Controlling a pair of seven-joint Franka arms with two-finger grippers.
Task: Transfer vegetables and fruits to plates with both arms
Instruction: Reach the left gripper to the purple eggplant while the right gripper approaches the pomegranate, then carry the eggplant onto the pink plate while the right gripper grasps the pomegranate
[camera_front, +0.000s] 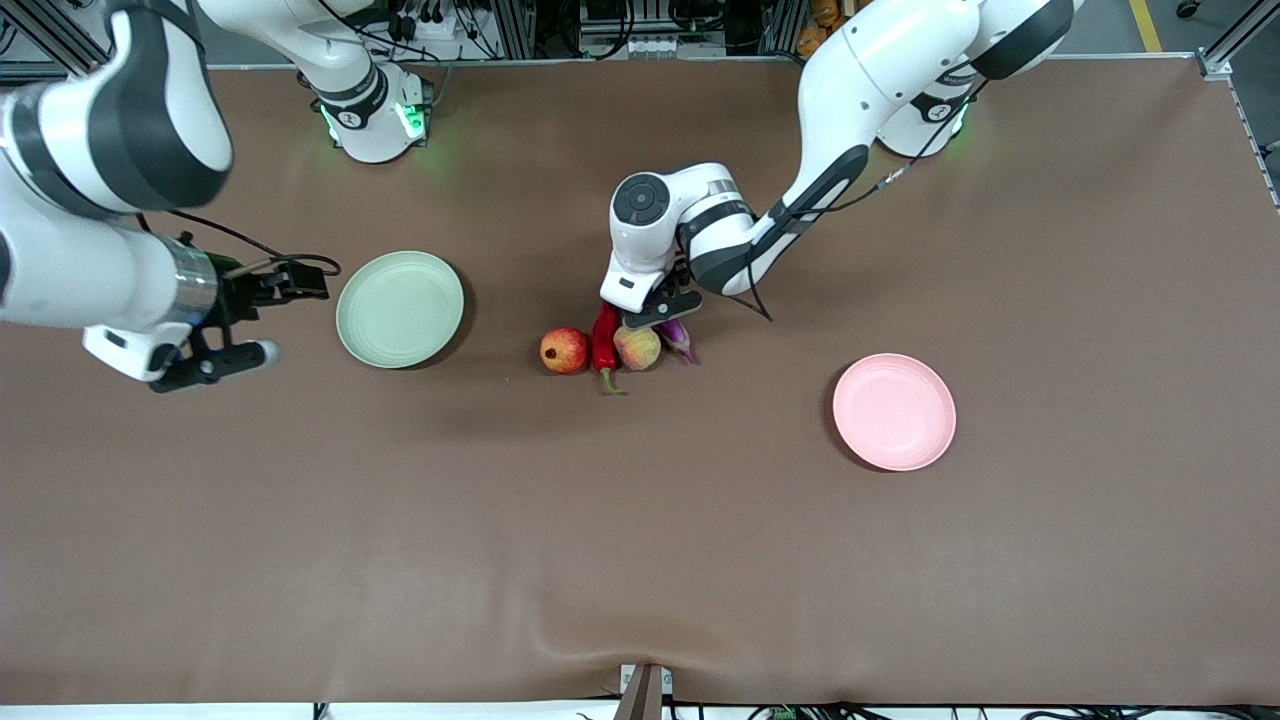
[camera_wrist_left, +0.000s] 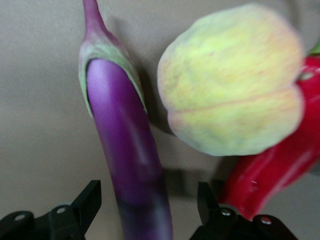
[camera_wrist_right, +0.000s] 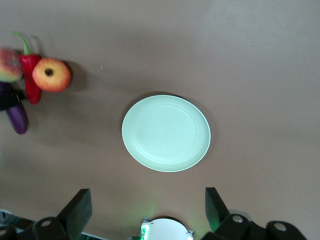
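My left gripper (camera_wrist_left: 147, 202) is down at mid-desk, fingers (camera_wrist_left: 87, 200) apart on either side of the eggplant (camera_wrist_left: 127, 150), not clamped. My right gripper (camera_wrist_right: 145, 210) is moving above the green plate (camera_front: 400, 308), fingers (camera_wrist_right: 77, 207) wide apart and holding nothing. Count: one eggplant, one chili (camera_front: 604, 340), one peach (camera_front: 637, 347), one pomegranate (camera_front: 564, 350), clustered together; two plates, green and pink (camera_front: 894, 411), both bare.
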